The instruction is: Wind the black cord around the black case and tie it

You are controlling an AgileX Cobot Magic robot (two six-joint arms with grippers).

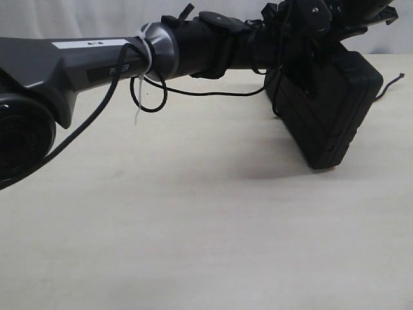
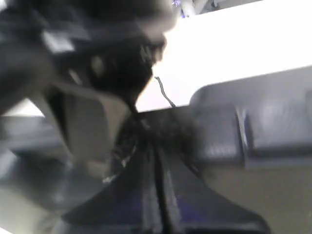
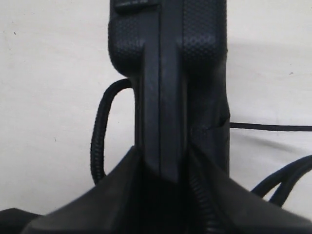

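Note:
The black case [image 1: 329, 110] hangs tilted above the table at the back right, one corner near the surface. My right gripper [image 1: 335, 39] grips its upper edge; the right wrist view shows that gripper [image 3: 163, 161] shut on the case [image 3: 165, 73]. My left gripper [image 1: 287, 48] reaches across to the case's upper left. In the blurred left wrist view, its jaws [image 2: 144, 129] are pressed together on a dark fuzzy bit of the black cord [image 2: 165, 95]. The cord [image 1: 213, 94] trails left under the arm, and a frayed end [image 1: 390, 84] sticks out past the case. A thin strand [image 3: 273, 127] crosses the table.
The left arm's grey link [image 1: 84, 61] spans the upper left of the exterior view, with smooth cables [image 1: 148, 97] zip-tied to it. Thick ribbed cables [image 3: 97, 141] loop beside the case. The pale tabletop [image 1: 193, 219] stretches in front.

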